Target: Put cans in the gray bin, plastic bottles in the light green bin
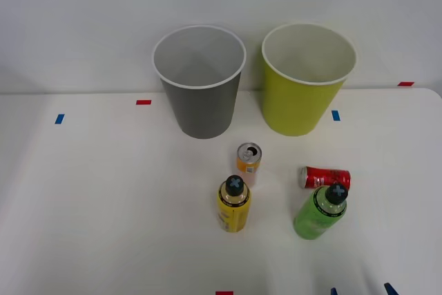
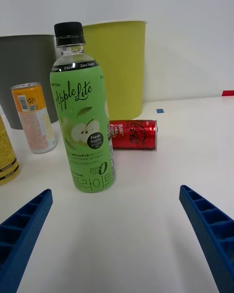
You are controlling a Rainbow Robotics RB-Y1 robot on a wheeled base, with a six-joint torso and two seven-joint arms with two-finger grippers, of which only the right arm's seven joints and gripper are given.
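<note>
Green bottle (image 2: pixel 84 122): upright, cap up.
Red can (image 2: pixel 132 134): lying sideways, just behind bottle.
Gripper (image 2: pixel 117 239): low, level, wide open, empty.

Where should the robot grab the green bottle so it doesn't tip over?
Grip the green bottle around its straight labelled middle, coming level from the near side. It stands upright, the open jaws already face it, and the red can lies just behind.

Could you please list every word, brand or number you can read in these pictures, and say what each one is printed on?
"Apple Lite": green bottle, large script on the label.
"Fresh Apple": same bottle, black round badge.
"zero 0": same bottle, lower label, above Korean lettering reading "라이트".
"Zero Sugar": black band under its cap, barely legible.
Red can: "Coca-Cola" in script, "BEST COKE EVER?" in white.
Orange can: print too small.
Yellow bottle: unreadable.
</note>
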